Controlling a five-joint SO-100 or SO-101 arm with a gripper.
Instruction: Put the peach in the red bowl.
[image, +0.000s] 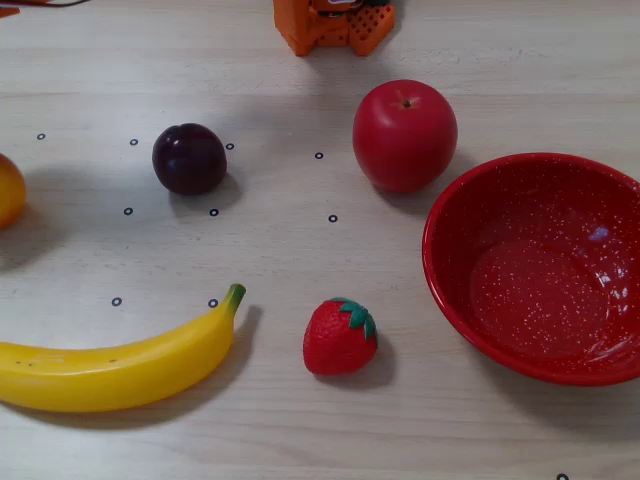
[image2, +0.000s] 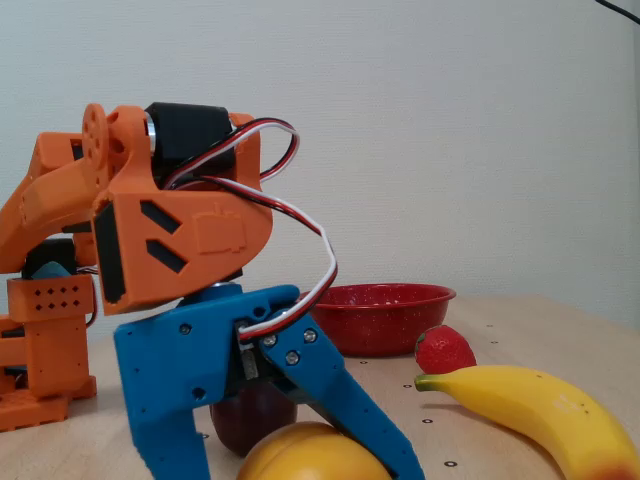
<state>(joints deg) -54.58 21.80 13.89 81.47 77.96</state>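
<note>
The peach is yellow-orange and lies at the bottom edge of the fixed view. In the overhead view only a sliver of it shows at the far left edge. My gripper has blue jaws spread wide, one on each side of the peach. It is open, and I cannot tell whether it touches the fruit. The gripper is outside the overhead view. The red bowl with white speckles stands empty at the right of the overhead view. In the fixed view the bowl is far behind the gripper.
A dark plum, a red apple, a strawberry and a banana lie on the wooden table. The arm's orange base stands at the top edge. In the fixed view the banana lies to the right of the gripper.
</note>
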